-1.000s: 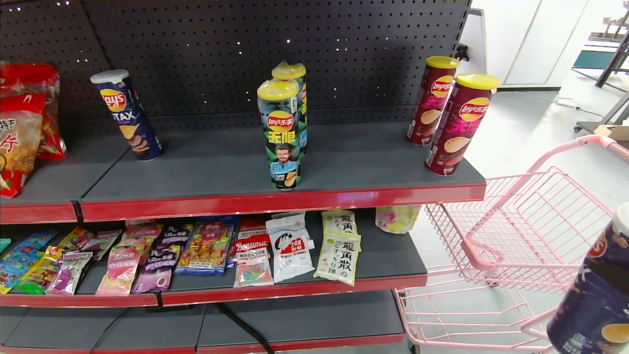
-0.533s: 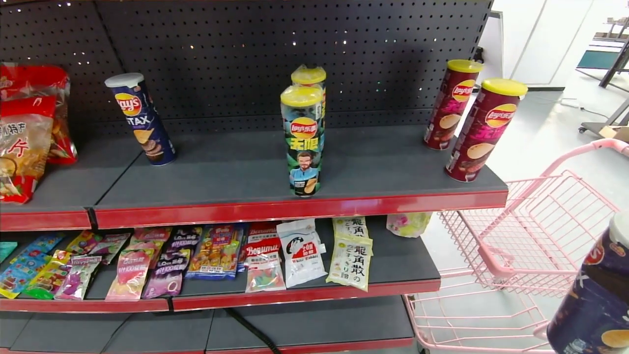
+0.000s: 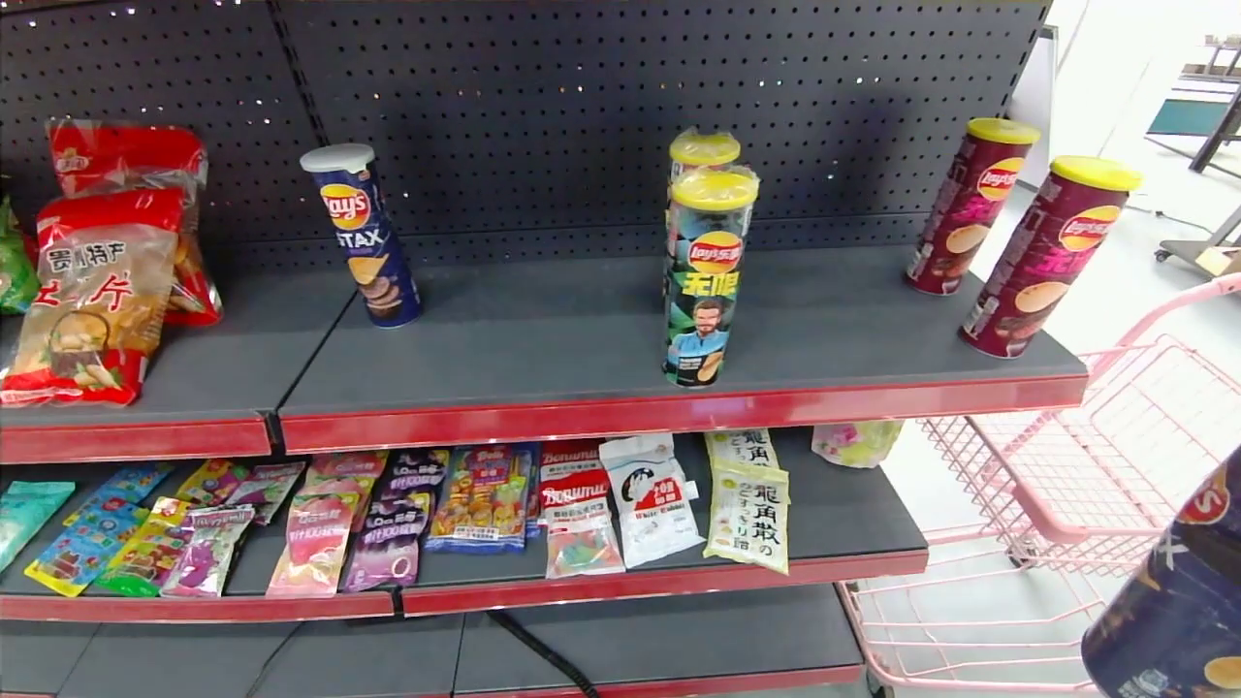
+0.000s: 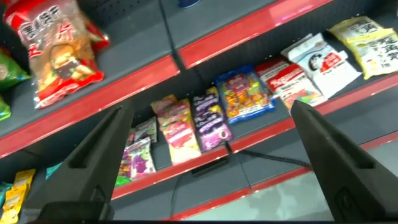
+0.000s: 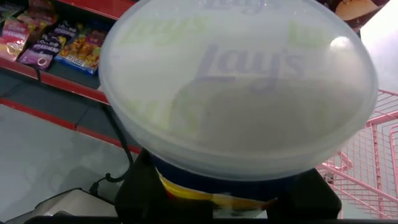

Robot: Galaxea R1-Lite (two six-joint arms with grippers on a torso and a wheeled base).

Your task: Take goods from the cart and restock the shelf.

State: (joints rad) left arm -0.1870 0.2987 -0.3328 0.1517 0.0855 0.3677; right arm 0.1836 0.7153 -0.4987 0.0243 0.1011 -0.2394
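Beside the pink wire cart (image 3: pixel 1168 312), the right tool (image 5: pixel 230 196) is clamped on a navy cylindrical chip can (image 3: pixel 1178 601) with a translucent plastic lid (image 5: pixel 239 81). On the left tool (image 4: pixel 208 155), black tapered fingers (image 4: pixel 93 162) stand wide apart before the shelf (image 3: pixel 679 412), matte grey boards with a glossy red lip.

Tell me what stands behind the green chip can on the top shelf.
A second yellow-lidded can stands directly behind the green chip can, before the pegboard. Its lid shows; its body is mostly covered.
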